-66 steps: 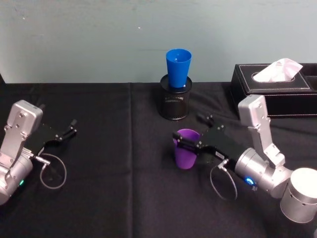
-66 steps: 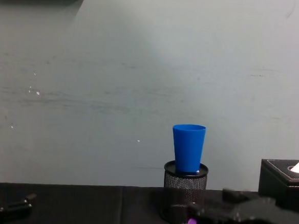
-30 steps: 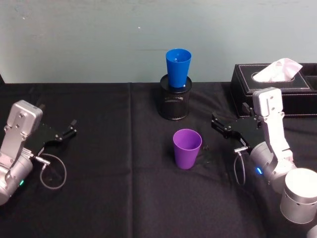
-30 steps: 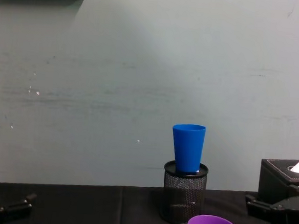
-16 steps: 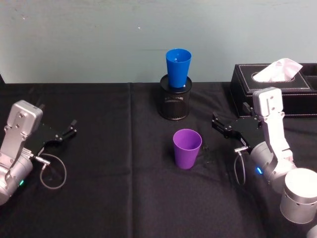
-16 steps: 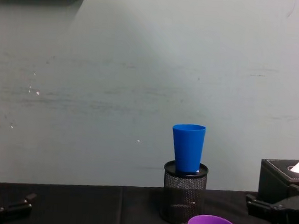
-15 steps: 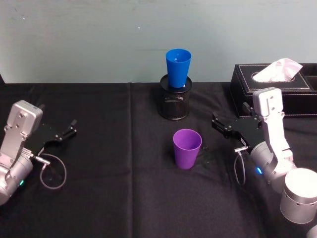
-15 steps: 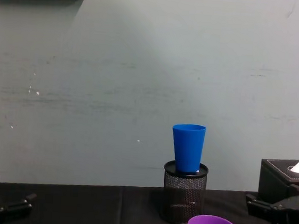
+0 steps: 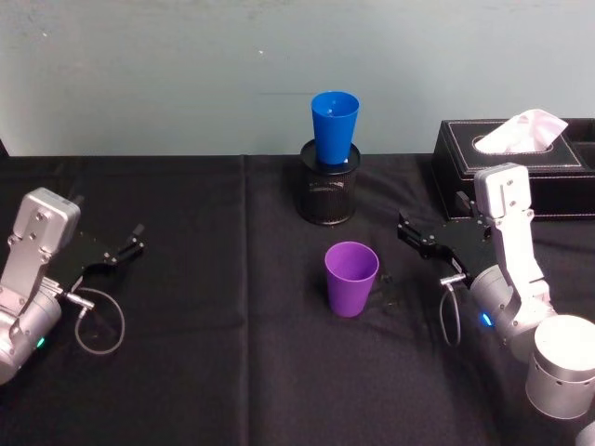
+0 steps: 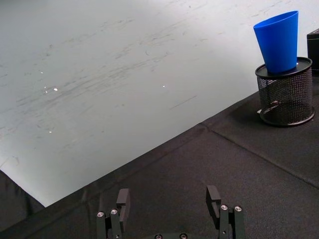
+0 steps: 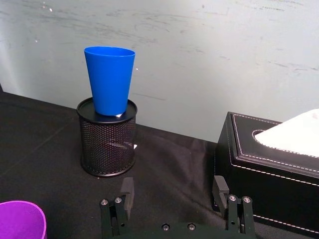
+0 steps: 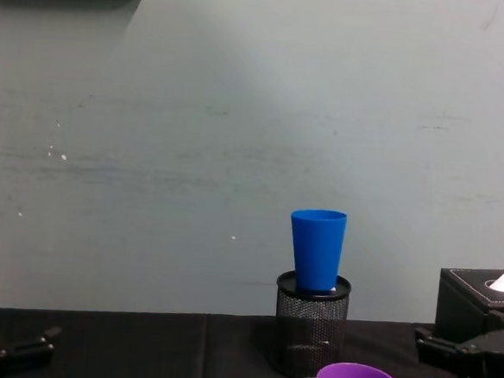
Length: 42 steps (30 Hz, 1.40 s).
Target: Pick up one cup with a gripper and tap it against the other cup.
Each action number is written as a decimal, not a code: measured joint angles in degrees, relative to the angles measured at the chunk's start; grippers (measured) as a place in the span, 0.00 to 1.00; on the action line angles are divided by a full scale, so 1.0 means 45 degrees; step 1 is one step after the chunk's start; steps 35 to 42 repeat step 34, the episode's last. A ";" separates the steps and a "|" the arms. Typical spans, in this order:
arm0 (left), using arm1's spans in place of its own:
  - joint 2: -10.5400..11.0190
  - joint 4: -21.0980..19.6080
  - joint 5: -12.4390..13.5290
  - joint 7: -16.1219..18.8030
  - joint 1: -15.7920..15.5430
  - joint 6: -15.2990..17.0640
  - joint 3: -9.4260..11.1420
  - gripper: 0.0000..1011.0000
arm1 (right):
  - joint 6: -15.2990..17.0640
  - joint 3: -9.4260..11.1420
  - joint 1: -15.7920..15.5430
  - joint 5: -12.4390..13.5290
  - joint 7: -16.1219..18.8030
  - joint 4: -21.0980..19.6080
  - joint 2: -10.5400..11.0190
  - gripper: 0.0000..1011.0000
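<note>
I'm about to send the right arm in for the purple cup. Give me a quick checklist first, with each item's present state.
1. Right claw open, holding nothing: ok.
2. Purple cup upright on the cloth, apart from the claw: ok.
3. Blue cup upright on top of the mesh holder: ok.
4. Path from claw to purple cup free of things: ok.
5. Left claw open, parked at the far left: ok.
6. Tissue box close behind the right arm: cannot tell if it clears.

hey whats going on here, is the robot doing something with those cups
Nothing is held right now. The purple cup stands upright on the black tablecloth, with the open right end effector apart beside it. The blue cup sits on top of the black mesh pen holder. The left end effector rests open, far to the left.
</note>
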 joint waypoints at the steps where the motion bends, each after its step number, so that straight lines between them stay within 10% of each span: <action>1: 0.0000 0.0000 0.0000 0.0000 0.0000 0.0001 0.0000 0.99 | 0.0001 0.0000 0.0000 0.0000 -0.0001 0.0000 0.0000 0.99; 42: 0.0000 -0.0001 -0.0001 0.0000 0.0000 0.0000 0.0000 0.99 | 0.0000 0.0001 0.0000 -0.0001 -0.0013 0.0002 0.0000 0.99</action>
